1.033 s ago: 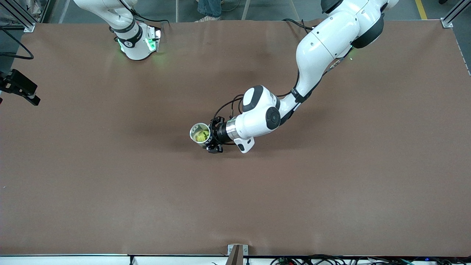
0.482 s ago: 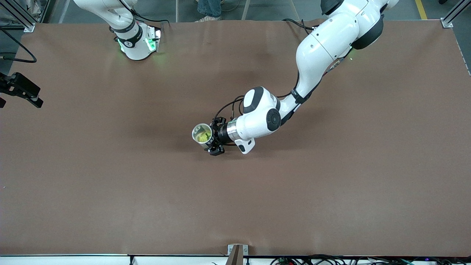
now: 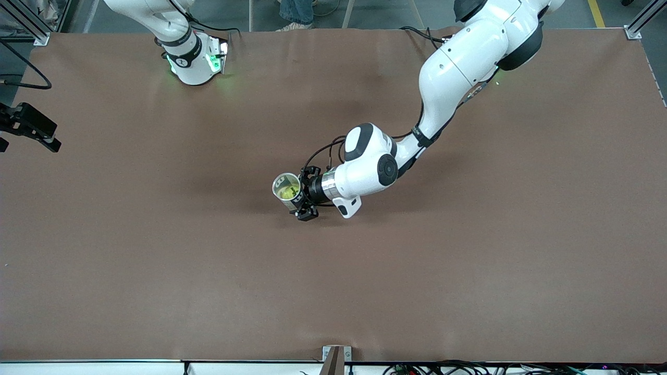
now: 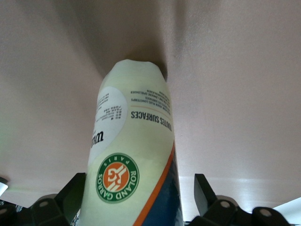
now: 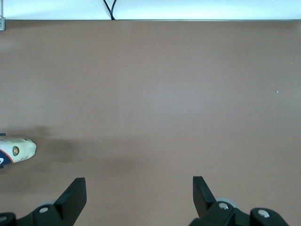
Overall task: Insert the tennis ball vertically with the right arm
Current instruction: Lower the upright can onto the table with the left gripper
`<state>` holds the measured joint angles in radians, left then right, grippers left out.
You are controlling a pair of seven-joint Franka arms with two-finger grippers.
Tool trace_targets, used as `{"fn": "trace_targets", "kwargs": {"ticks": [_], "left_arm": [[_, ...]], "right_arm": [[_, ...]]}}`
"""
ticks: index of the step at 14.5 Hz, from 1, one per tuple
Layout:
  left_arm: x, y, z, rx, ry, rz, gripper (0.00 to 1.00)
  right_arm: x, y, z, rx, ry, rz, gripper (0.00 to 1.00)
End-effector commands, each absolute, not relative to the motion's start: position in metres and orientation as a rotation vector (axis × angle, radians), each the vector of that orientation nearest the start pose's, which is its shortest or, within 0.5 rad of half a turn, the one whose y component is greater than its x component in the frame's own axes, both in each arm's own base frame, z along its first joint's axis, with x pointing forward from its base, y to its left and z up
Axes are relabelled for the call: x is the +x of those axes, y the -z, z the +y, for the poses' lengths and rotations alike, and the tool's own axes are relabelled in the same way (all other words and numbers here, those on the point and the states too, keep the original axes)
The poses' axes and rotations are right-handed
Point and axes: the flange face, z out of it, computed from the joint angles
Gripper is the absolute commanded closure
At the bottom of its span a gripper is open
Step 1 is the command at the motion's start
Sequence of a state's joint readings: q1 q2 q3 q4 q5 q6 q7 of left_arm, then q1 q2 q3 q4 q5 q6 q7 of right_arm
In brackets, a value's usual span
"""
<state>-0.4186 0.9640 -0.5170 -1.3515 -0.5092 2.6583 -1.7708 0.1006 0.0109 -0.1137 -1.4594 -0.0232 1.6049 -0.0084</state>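
Note:
A clear tennis ball can [image 3: 286, 187] with a printed label stands upright at the table's middle, its mouth open. A yellow-green tennis ball [image 3: 285, 192] lies inside it. My left gripper [image 3: 301, 200] is low beside the can with its fingers on either side of it. In the left wrist view the can [image 4: 134, 155] fills the space between the fingers; one finger [image 4: 70, 193] is at its wall and the other [image 4: 203, 190] stands off with a gap. My right gripper [image 3: 31, 127] is open and empty at the table's edge at the right arm's end, and its wrist view [image 5: 139, 188] shows bare table.
The brown table [image 3: 469, 260] holds nothing else. The can also shows small at the edge of the right wrist view [image 5: 16, 151]. The right arm's base [image 3: 195, 60] stands at the table's back edge. Cables [image 3: 469, 369] run along the front edge.
The can and my left gripper shifted slightly toward the left arm's end a second ago, then held still. My right gripper drifted a little at the table's edge.

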Motion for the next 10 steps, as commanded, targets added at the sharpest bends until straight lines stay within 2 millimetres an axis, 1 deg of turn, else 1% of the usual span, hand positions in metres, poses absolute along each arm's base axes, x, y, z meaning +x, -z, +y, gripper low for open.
{"fn": "trace_targets", "kwargs": {"ticks": [1, 2, 3, 4, 5, 6, 8, 10], "left_arm": [[0.545, -0.216, -0.532, 1.792, 0.759, 1.741, 0.00], [0.543, -0.212, -0.529, 1.804, 0.753, 1.739, 0.00], [0.544, -0.210, -0.526, 1.805, 0.753, 1.744, 0.00], [0.548, -0.210, -0.522, 1.801, 0.748, 1.747, 0.00], [0.555, -0.213, -0.514, 1.792, 0.741, 1.751, 0.00], [0.561, -0.215, -0.507, 1.789, 0.736, 1.752, 0.00], [0.559, -0.211, -0.501, 1.806, 0.733, 1.752, 0.00], [0.558, -0.206, -0.490, 1.827, 0.725, 1.751, 0.00]], "right_arm": [[0.560, -0.676, -0.001, -3.158, 0.187, -0.011, 0.00], [0.559, -0.674, -0.002, -3.159, 0.163, -0.008, 0.00], [0.556, -0.671, -0.007, -3.161, 0.124, 0.004, 0.00], [0.554, -0.667, -0.011, -3.161, 0.068, 0.022, 0.00], [0.551, -0.663, -0.015, -3.162, 0.024, 0.034, 0.00], [0.551, -0.663, -0.013, -3.162, 0.014, 0.027, 0.00], [0.551, -0.663, -0.011, -3.162, 0.014, 0.017, 0.00], [0.551, -0.662, -0.011, -3.162, 0.012, 0.017, 0.00]]}}
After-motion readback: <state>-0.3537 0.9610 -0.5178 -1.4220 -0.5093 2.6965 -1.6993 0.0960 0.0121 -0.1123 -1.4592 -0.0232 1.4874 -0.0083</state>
